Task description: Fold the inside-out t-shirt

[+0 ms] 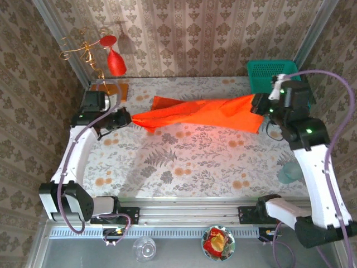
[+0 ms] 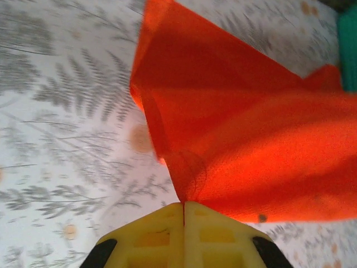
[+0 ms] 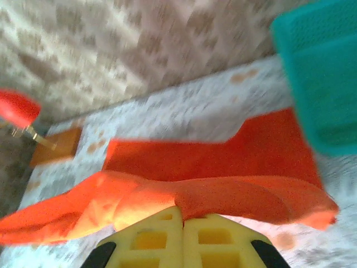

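The inside-out t-shirt [image 1: 201, 113] is bright orange-red and hangs stretched in a band across the back of the floral table [image 1: 184, 162]. My left gripper [image 1: 127, 118] is shut on its left end. In the left wrist view the yellow jaws [image 2: 184, 204] pinch a point of the cloth [image 2: 245, 134], which fans out to the right. My right gripper [image 1: 257, 105] is shut on the shirt's right end. The right wrist view has the yellow jaws [image 3: 183, 215] meeting on a fold of the shirt [image 3: 223, 167], with more cloth lying flat behind.
A teal basket [image 1: 270, 73] stands at the back right, close behind my right gripper. An orange-brown board [image 1: 114, 89] lies at the back left, below a red wine glass [image 1: 116, 62] on a wire stand. A clear glass [image 1: 290, 172] sits by the right edge.
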Robot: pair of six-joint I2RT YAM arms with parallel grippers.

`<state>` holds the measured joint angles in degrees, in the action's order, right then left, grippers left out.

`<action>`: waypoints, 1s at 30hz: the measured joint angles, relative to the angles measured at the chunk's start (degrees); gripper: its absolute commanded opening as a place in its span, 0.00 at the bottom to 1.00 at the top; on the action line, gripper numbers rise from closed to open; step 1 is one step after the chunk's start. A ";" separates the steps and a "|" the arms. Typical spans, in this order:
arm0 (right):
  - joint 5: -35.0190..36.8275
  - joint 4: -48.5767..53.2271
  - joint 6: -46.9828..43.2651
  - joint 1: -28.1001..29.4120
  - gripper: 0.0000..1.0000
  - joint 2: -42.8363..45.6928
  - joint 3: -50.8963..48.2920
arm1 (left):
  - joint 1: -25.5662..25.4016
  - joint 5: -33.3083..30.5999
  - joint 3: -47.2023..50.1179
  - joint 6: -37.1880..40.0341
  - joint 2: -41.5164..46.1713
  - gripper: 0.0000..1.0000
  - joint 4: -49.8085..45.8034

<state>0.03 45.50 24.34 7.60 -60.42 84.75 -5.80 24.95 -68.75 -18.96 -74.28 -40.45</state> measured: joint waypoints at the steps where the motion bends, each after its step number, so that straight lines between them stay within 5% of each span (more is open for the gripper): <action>1: 1.73 0.76 -0.57 -0.42 0.00 1.03 0.94 | -1.53 0.90 0.09 0.20 -0.48 0.00 0.33; 12: 9.07 4.44 -3.69 -2.10 0.00 2.29 -0.63 | -17.49 8.22 0.76 1.92 -15.98 0.06 6.93; 16: 8.66 3.82 -3.67 -3.23 0.00 -0.15 -5.90 | -18.56 10.03 -1.88 2.05 -22.29 0.10 7.61; 23: 6.82 0.17 -3.61 -10.64 0.00 -5.40 -13.22 | -18.53 4.17 -15.02 2.54 -34.56 0.22 7.08; 30: 3.34 -1.16 -3.30 -14.43 0.00 -5.99 -16.85 | -19.02 2.19 -13.62 0.83 -34.69 0.30 9.01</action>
<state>3.38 44.34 21.04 -6.83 -66.41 67.90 -24.82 27.14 -82.37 -18.13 -108.97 -31.44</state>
